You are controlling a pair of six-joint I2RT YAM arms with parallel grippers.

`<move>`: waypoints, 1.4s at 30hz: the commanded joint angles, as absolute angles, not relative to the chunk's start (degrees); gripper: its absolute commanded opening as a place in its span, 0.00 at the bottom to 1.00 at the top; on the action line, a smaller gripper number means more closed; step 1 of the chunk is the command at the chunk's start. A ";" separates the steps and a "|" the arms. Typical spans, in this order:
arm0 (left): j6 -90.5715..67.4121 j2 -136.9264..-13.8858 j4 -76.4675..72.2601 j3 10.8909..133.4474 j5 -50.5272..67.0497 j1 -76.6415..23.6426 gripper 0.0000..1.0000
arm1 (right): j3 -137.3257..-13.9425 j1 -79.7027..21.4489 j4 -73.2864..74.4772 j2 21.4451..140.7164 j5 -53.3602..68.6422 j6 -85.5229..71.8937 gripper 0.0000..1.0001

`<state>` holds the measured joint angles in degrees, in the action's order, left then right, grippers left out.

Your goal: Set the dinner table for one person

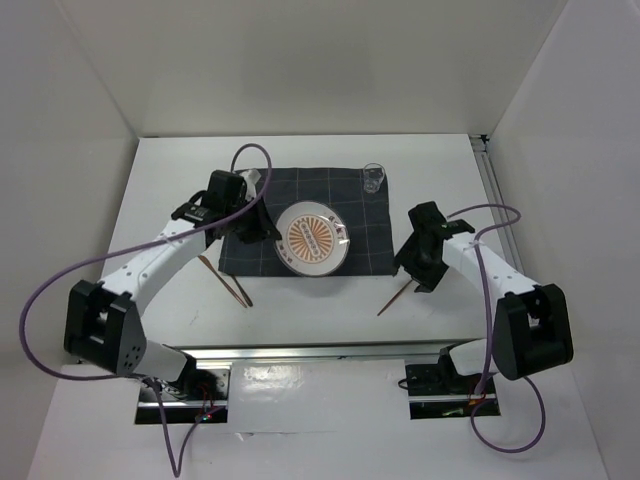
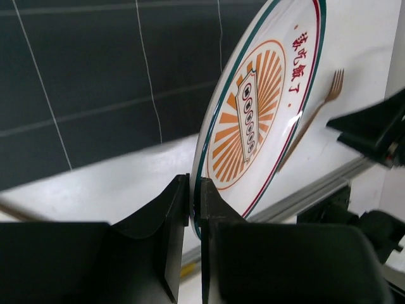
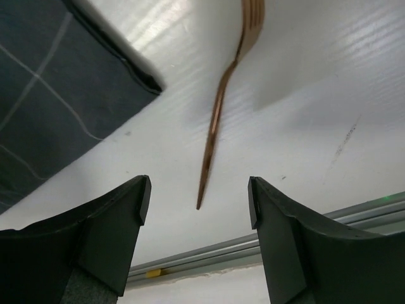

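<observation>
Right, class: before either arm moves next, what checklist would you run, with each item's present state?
1. Left gripper shut on plate rim: ok.
2. Plate over the navy cloth: ok.
3. Plate lying flat: not ok, it is held up in the air.
4. Right gripper open over the fork handle: ok.
5. Fork held: not ok, it lies on the table.
6. Glass upright at the cloth's far corner: ok.

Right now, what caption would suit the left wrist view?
Left gripper clamps the rim of a sunburst plate; dark cloth behind, fork beyond.
</observation>
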<state>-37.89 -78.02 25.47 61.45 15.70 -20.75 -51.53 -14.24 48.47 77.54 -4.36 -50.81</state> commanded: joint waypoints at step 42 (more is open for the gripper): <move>-36.56 -119.10 21.61 86.75 23.83 -12.04 0.73 | -42.19 -14.06 35.25 82.18 -3.08 -50.10 0.64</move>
<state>-37.76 -119.92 20.12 85.73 25.04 -11.88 -41.15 -14.22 36.77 81.14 -0.60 -49.82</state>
